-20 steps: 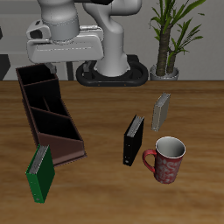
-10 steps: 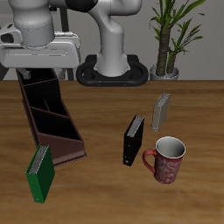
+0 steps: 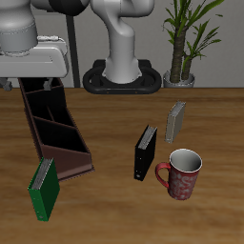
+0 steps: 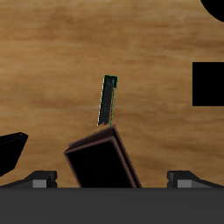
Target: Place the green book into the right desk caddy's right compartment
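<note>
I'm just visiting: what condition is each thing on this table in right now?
green book: standing on the table, not held, by the low end of the right desk caddy.
right desk caddy: no book inside.
black book: upright.
grey book: upright.
mug: upright, opening up.
gripper: above the caddy; jaws open.

Op A: From my exterior view the arm's head covers the back end of the right desk caddy (image 3: 55, 133); I can't see the gripper fingers there.

Op B: Same here. In my wrist view only the caddy's low end shows, the rest cut off. Green book (image 4: 108, 101) is edge-on, cover unreadable. Jaws open.
</note>
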